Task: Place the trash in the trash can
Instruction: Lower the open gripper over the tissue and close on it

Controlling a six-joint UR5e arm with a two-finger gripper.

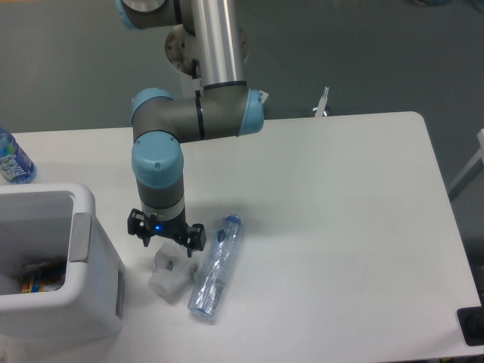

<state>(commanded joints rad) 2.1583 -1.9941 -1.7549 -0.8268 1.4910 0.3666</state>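
Table (340, 197): white rectangular top with rounded corners. Its right half, from the middle to the right edge, lies bare; the far edge behind the arm is likewise uncluttered. All items sit in the left half, toward the near edge.

Trash can (83, 227): large boxy white plastic bin with a thick rounded rim and a grey side panel, at the near left corner of the table. Some coloured litter shows inside, low against its right wall.

Crumpled white paper wrapper (170, 276): on the table just right of the bin, a narrow strip of bare surface between them.

Long clear crushed plastic bottle with a blue cap (215, 266): lying on its side just right of the wrapper, cap toward the far edge, base toward the near edge.

Water bottle with a bright blue label (13, 159): at the left edge, behind the bin.

Gripper (165, 240): black two-finger claw on the grey and light-blue arm, pointing straight down over the top of the wrapper. Jaws spread wide, one either side of the wrapper's upper part. Nothing is clamped; whether the fingertips touch the paper cannot be told.
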